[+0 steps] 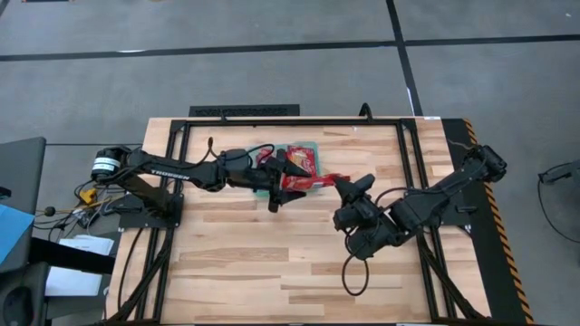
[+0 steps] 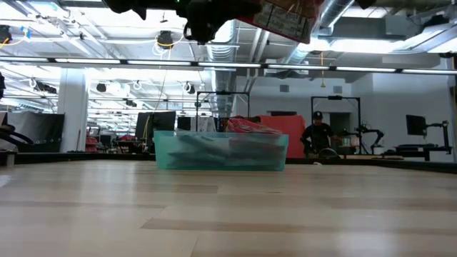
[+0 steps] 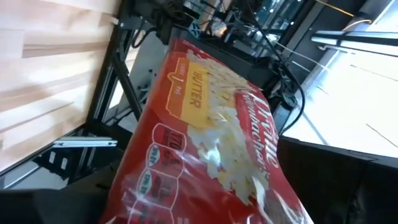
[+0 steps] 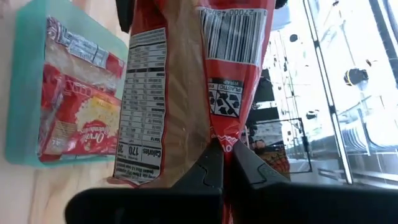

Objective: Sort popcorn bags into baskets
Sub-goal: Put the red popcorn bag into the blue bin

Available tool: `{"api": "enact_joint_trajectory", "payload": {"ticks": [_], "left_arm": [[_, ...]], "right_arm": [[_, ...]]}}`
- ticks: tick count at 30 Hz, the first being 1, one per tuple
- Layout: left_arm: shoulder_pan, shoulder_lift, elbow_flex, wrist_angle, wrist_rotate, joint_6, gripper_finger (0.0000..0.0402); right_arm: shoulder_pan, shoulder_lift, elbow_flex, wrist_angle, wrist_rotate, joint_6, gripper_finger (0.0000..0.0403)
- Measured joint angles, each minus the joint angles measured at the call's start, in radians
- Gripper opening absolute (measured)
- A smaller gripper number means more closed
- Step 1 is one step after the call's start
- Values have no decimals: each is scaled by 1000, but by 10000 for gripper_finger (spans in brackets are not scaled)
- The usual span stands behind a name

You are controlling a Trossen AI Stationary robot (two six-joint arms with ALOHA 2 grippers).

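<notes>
A red popcorn bag [image 1: 313,180] hangs in the air between both grippers, high above the table in the low view [image 2: 285,20]. My right gripper [image 1: 344,184] is shut on its right end. My left gripper [image 1: 283,184] is open at its left end, one finger on each side of the bag. The left wrist view shows the printed front [image 3: 211,137]; the right wrist view shows the back with the barcode [image 4: 186,81]. The teal-green tray [image 1: 313,145] stands just beyond the bag on the table, with other popcorn bags [image 4: 74,106] lying flat in it. My right gripper pinches the bag's end seam [image 4: 225,138], below the recycling mark, between its two shut fingers [image 4: 208,168]. It comes level from the table's right side. The bag is lifted clear and stretches away from the fingers toward the left gripper. My left gripper: I cannot tell whether its fingers touch the bag.
Black frame rails [image 1: 412,181] and cables [image 1: 349,272] lie on the wooden table around the arms. Bare wood [image 1: 254,263] fills the near half. A person [image 2: 318,132] shows far off in the room behind the tray [image 2: 214,153].
</notes>
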Motion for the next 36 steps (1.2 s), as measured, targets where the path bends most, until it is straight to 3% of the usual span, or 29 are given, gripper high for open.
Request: {"api": "enact_joint_trajectory", "payload": {"ticks": [5,9,23,27,36], "left_arm": [[0,0,0,21,4,-4,299],[0,0,0,51,4,0,264],[1,0,0,27,-31,89,22],[15,0,0,26,-44,131,14],[126,-4,0,22,-66,291,6]], "right_arm": [[-4,0,0,22,-28,-2,20],[-8,0,0,26,-55,-2,27],[-32,0,0,28,-175,-40,62],[-30,0,0,31,-177,-10,91],[40,0,0,18,-233,218,184]]}}
